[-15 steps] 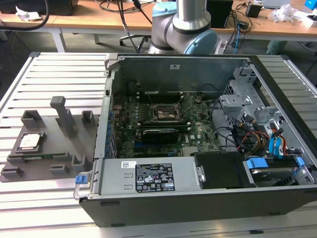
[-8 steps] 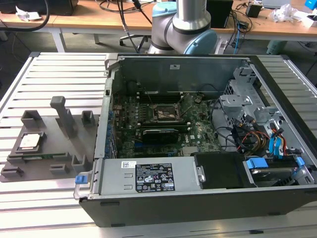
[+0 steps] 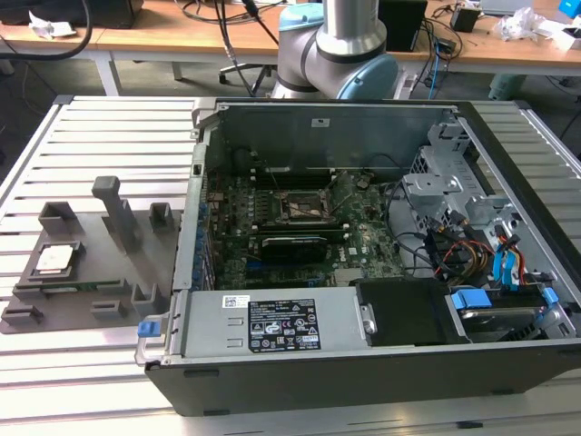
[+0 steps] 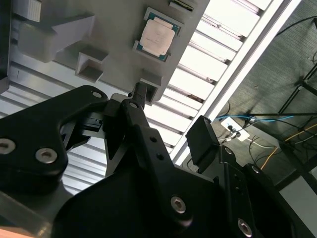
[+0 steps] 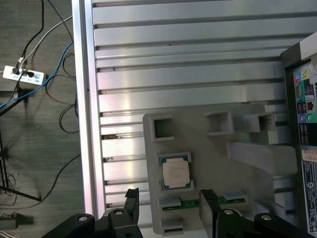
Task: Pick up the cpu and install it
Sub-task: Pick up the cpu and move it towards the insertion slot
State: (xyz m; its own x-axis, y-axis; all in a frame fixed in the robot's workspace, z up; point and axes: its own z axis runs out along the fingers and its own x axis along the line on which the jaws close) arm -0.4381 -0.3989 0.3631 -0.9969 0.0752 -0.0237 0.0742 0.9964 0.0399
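Note:
The cpu (image 3: 56,259) is a small silvery square chip lying flat in a seat of the grey fixture plate (image 3: 82,313), at the exterior view's left, beside the open computer case. Both wrist views look down on the cpu (image 5: 176,173) (image 4: 157,35) from well above. My gripper (image 5: 169,201) (image 4: 172,113) hangs open over the plate's edge near the chip, with nothing between its black fingers (image 5: 131,197). Inside the case, the motherboard's dark square socket (image 3: 304,207) lies uncovered.
The case (image 3: 363,272) takes up the middle and right of the slatted aluminium table (image 3: 100,127). A black expansion card (image 3: 292,245) sits just in front of the socket. Upright grey posts (image 3: 116,209) stand on the fixture plate, with a green strip (image 5: 194,202) beside the chip. Cables lie on the floor (image 5: 34,99).

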